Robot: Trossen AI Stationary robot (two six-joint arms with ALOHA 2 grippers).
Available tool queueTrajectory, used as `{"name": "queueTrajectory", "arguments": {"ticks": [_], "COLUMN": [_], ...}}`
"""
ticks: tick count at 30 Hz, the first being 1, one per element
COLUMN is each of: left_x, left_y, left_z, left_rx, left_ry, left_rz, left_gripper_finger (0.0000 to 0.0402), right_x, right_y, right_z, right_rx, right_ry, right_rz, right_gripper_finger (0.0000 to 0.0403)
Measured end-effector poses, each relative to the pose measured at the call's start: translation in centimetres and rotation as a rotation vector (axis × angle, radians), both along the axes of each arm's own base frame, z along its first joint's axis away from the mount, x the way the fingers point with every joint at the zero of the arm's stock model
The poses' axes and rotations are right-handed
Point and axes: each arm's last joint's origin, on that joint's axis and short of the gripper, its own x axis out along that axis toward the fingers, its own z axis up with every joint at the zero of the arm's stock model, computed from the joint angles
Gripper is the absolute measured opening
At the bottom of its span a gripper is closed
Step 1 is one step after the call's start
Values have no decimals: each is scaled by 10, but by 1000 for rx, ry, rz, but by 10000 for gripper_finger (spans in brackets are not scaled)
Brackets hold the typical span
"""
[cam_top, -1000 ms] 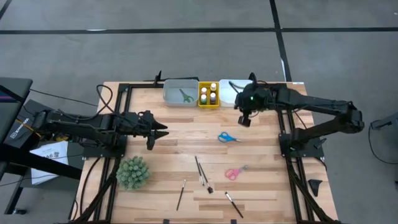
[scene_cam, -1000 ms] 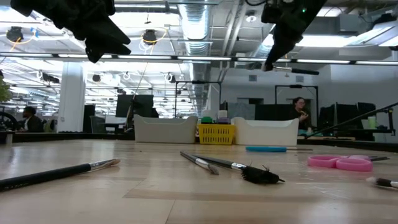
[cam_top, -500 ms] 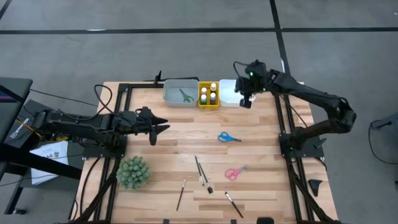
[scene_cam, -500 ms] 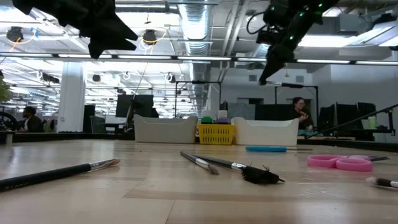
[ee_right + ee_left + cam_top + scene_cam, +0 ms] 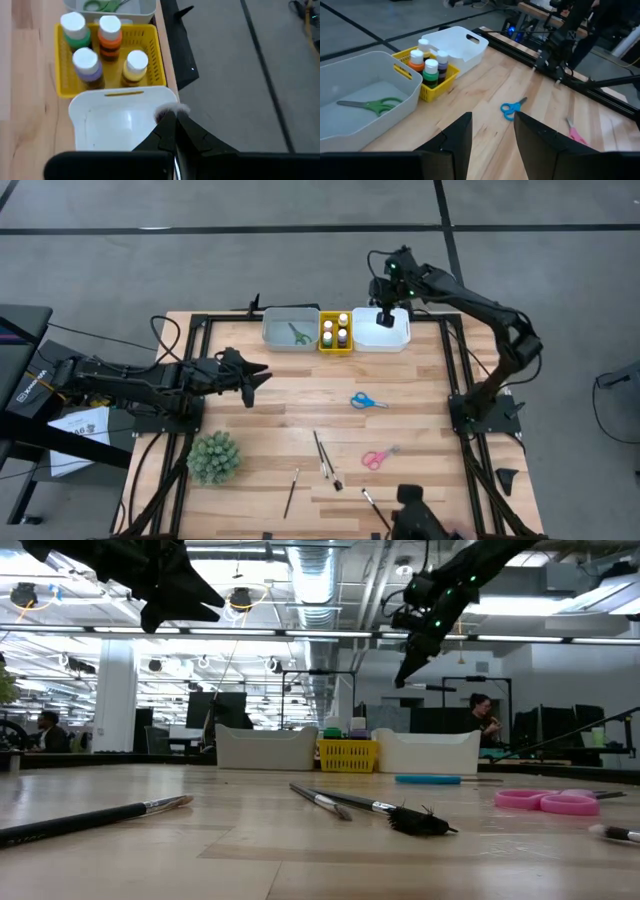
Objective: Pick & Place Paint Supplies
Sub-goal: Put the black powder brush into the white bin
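Note:
My right gripper [image 5: 385,317] hangs shut over the white tray [image 5: 397,340] at the table's far edge, with a thin brush in it; the pale bristles [image 5: 169,111] poke out past the fingertips. Beside the white tray stands the yellow tray [image 5: 335,345] of paint bottles [image 5: 110,30]. The grey tray [image 5: 280,338] next to it holds green scissors [image 5: 299,333]. Blue scissors [image 5: 368,401], pink scissors [image 5: 377,457] and four brushes [image 5: 323,455] lie flat on the wood. My left gripper [image 5: 492,135] floats open at mid-left, nothing between its fingers. My right gripper pinches the brush between its two shut fingers, just behind the bristle end [image 5: 172,117]. The fingers slant down toward the left, and the brush runs along them. The brush is lifted clear, its bristles above the white tray's floor.
A spiky green plant ball [image 5: 214,457] sits near the left front. Black frame rails [image 5: 455,380] run along both sides of the table. A dark object [image 5: 418,518] shows at the near edge. Bare wood lies between the trays and the blue scissors.
My right gripper has swung from above the table's right middle toward the far edge and now hangs over the white tray, still shut. My left gripper has stayed in place and turned a little at the wrist.

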Motion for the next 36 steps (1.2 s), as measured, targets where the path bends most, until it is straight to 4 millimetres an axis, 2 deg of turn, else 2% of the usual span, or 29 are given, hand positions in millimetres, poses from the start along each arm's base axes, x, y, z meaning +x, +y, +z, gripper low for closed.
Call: {"name": "queueTrajectory", "arguments": {"ticks": [5, 10, 21, 36], "left_x": [0, 0, 0, 0], "left_y": [1, 1, 1, 1], "left_z": [0, 0, 0, 0], "left_rx": [-7, -13, -10, -8], "left_ry": [-7, -13, -12, -13], "left_rz": [26, 34, 43, 52], "left_gripper_finger": [140, 140, 140, 140], "right_x": [0, 1, -1, 3], "right_y": [-18, -22, -19, -3], "right_z": [-25, -49, -87, -118], "right_rx": [106, 216, 237, 219], "right_ry": [27, 41, 41, 17], "right_rz": [-12, 14, 6, 42], "right_gripper_finger": [0, 0, 0, 0]}}
